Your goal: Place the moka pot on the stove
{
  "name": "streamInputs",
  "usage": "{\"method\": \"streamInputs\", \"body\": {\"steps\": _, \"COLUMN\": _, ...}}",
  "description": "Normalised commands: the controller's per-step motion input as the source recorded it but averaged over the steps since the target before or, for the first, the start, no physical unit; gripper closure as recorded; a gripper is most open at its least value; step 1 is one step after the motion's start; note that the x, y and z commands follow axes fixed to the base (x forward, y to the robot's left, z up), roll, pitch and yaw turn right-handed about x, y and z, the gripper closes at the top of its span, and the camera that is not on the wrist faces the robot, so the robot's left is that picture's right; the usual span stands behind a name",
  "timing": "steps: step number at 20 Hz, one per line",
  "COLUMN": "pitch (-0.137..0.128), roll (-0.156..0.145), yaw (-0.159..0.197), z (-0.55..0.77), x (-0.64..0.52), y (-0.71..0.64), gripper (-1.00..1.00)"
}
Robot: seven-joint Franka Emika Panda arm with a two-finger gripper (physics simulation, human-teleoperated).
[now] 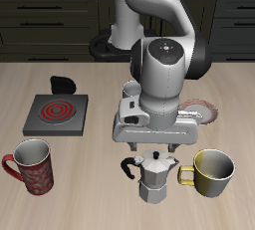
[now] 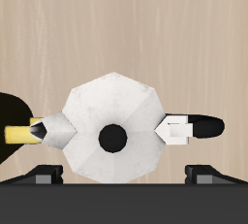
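- Exterior view: the moka pot stands upright on the table near its front edge, between a red patterned mug and a yellow mug; the yellow mug sits just beside the pot's spout side, so any lift has little room there.
- The stove lies flat and farther back, well apart from the pot, its red coil bare, with a black knob piece behind it; nothing rests on it, so the placing is not yet done.
- The gripper hangs directly above the pot's lid, pointing straight down, presumably to take the pot from the top; the two fingertips show below the hand here, just above the pot's top and not yet touching it; a round plate is partly hidden behind the arm.
- Wrist view: the octagonal silver lid with its black knob fills the centre, showing the pincer is centred over the moka pot; the black handle juts to one side and the spout to the other.
- The two fingers show as dark pads spread wide, outside the pot's body and holding nothing; the jaws stand along the line of handle and spout, one finger on the spout side and one on the handle side; I judge this the approach before the grasp.
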Motion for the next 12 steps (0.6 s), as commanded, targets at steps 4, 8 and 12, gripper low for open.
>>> {"method": "streamInputs", "body": {"steps": 4, "pitch": 0.012, "roll": 0.029, "yaw": -0.012, "z": -0.1, "x": 0.0, "y": 0.17, "gripper": -1.0}}
{"method": "streamInputs", "body": {"steps": 8, "pitch": 0.028, "roll": 0.0, "yaw": -0.006, "z": -0.18, "x": 0.06, "y": 0.01, "gripper": -1.0}}
{"method": "streamInputs", "body": {"steps": 12, "pitch": 0.013, "roll": -0.002, "yaw": -0.01, "z": -0.09, "x": 0.0, "y": -0.01, "gripper": -1.0}}
